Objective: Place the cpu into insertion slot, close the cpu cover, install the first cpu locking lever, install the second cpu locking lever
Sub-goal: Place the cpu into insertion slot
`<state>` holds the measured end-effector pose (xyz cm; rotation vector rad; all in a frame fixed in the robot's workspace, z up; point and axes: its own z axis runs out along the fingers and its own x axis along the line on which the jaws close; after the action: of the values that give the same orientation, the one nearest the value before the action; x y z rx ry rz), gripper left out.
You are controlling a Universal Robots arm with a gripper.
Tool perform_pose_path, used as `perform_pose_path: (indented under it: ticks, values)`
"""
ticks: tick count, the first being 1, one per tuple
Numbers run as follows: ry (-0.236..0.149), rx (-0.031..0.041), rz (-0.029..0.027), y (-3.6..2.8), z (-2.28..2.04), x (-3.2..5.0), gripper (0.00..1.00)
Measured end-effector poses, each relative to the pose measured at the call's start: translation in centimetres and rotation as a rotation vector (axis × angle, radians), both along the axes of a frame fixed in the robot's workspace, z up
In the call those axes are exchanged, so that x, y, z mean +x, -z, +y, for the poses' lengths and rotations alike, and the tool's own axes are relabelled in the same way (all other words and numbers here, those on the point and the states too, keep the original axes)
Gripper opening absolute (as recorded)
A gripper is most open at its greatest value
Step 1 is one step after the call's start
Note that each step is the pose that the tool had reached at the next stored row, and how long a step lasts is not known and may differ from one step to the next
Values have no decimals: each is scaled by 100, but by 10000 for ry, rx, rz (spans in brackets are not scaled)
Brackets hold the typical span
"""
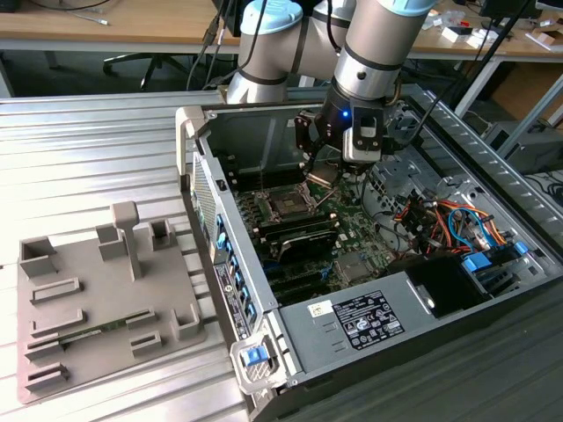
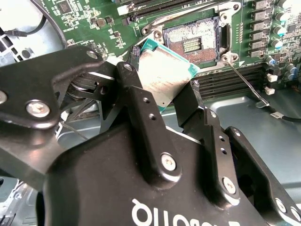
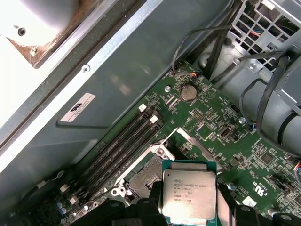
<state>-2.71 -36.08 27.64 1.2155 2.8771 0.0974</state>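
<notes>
Near the open socket, gripper grips the cpu w/ printed lid; white sticker on chassis wall.

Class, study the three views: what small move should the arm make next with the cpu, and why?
Probably shift the cpu sideways until it is centred over the open socket. The gripper is shut on the cpu, which hangs tilted, off to one side of the socket, whose contacts lie uncovered.
</notes>
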Motion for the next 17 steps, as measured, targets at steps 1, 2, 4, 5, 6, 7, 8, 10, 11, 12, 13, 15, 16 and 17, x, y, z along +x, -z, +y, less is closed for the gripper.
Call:
perform_pose_path:
  ticks: [1,2,4,5,6,7,8,10,11,12,13,15,16,17]
  values:
    - [20,-1,0,0,0,0,54]
    - [68,-2,0,0,0,0,54]
    - [104,-1,0,0,0,1,54]
    - [127,-2,0,0,0,1,54]
    - [152,-2,0,0,0,2,54]
    - [183,-2,0,0,0,2,54]
    - [207,-2,0,0,0,2,54]
    - [244,-3,0,0,0,4,54]
    - [272,-5,0,0,0,4,54]
    - [302,-5,0,0,0,5,54]
    - [326,-5,0,0,0,5,54]
    - [343,-7,0,0,0,5,54]
    - [351,-7,0,0,0,6,54]
    - [351,-8,-1,0,0,6,54]
